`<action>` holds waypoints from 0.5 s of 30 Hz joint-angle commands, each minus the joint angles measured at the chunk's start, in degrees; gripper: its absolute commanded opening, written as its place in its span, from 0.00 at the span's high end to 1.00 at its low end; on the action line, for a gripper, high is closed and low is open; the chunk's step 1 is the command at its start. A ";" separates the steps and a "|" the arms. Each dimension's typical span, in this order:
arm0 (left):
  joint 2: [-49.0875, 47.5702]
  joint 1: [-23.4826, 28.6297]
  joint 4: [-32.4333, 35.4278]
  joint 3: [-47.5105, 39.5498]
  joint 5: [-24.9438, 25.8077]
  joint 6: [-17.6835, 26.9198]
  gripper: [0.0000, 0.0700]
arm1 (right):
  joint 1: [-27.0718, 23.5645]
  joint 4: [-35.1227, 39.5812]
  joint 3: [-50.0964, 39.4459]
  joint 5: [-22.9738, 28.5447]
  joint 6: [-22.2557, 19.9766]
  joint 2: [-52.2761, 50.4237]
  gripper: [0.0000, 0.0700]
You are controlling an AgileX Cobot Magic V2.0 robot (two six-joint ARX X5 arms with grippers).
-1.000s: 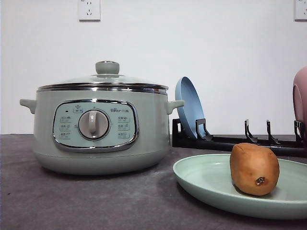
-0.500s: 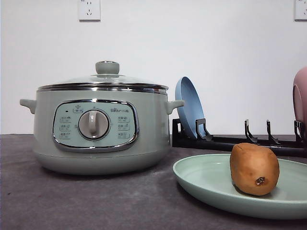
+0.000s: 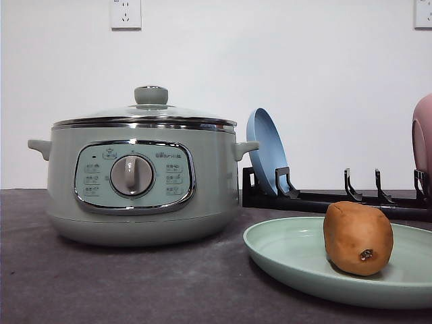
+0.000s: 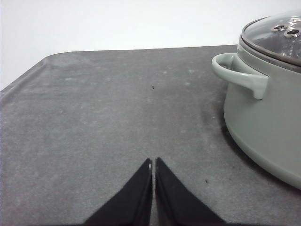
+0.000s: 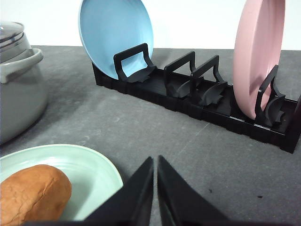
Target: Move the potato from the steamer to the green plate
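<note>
The brown-orange potato [image 3: 358,237] lies on the pale green plate [image 3: 290,253] at the front right of the table; its dark eye spot faces the camera. The right wrist view has the same potato [image 5: 33,194] resting on the green plate [image 5: 89,165], just beside my right gripper [image 5: 155,162], which is shut and holds nothing. The sage-green steamer [image 3: 138,182] stands at the left with its glass lid on. My left gripper [image 4: 153,164] is shut and empty, low over the bare mat, apart from the steamer [image 4: 263,108] and its handle.
A black dish rack [image 3: 324,199] stands behind the green plate, holding a blue plate [image 3: 266,148] upright and a pink plate [image 3: 423,138] at the right edge. In the right wrist view the rack [image 5: 197,96] carries the blue plate [image 5: 115,35] and pink plate [image 5: 258,52]. Grey mat covers the table.
</note>
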 commanded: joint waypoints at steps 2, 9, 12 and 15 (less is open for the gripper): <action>-0.09 0.09 -0.28 -1.16 -0.11 -0.33 1.00 | -0.07 0.02 -0.31 0.00 0.61 -0.15 1.00; -0.09 0.09 -0.28 -1.16 -0.11 -0.35 1.00 | -0.07 0.02 -0.31 0.00 0.61 -0.14 1.00; -0.09 0.09 -0.28 -1.16 -0.11 -0.33 1.00 | -0.07 0.02 -0.31 0.00 0.61 -0.15 1.00; -0.09 0.09 -0.28 -1.16 -0.11 -0.33 1.00 | -0.07 0.02 -0.31 0.00 0.61 -0.15 1.00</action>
